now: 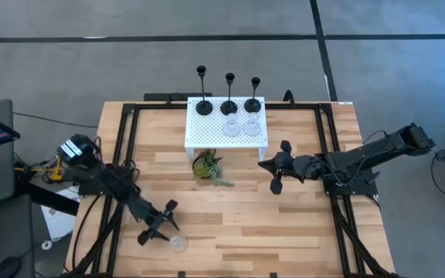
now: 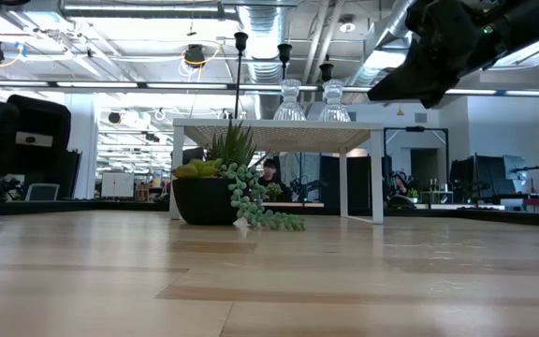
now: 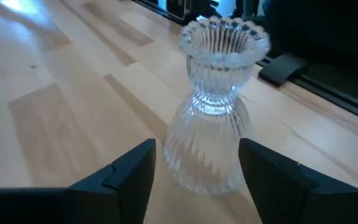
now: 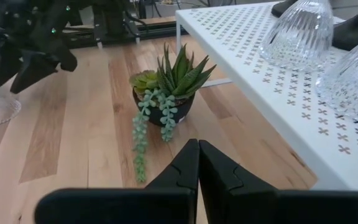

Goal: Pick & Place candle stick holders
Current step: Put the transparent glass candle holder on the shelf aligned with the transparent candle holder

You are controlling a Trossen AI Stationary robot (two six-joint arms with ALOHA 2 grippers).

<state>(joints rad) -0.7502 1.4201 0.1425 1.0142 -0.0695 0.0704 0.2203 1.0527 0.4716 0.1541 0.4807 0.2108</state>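
We're looking down on the wooden worktop, and at its far edge the white perforated stand already carries most of the set: three black candle stick holders in a row at the back and two clear glass holders in front of them, with the little green potted plant on the wood just before the stand. The right pincer hangs over the middle right of the worktop, its fingers pressed fully together on nothing, waiting. Now to the action at the near left: the left pincer sits low, and right at its tips stands the last glass holder. From the left wrist we see that ribbed glass holder upright on the wood, just ahead of the two dark fingers, which stand spread well apart but not yet around its flared base; we can't tell whether either one touches it, and nothing is clamped. We'd judge this piece rigid, fairly heavy for its size, brittle and slick, though the ribbing should give the pads some bite. The narrow waist under the scalloped cup looks the safest place to hold, since the skirt below and the cup above would stop it slipping either way; squeezing the thin rim would be asking for a chip
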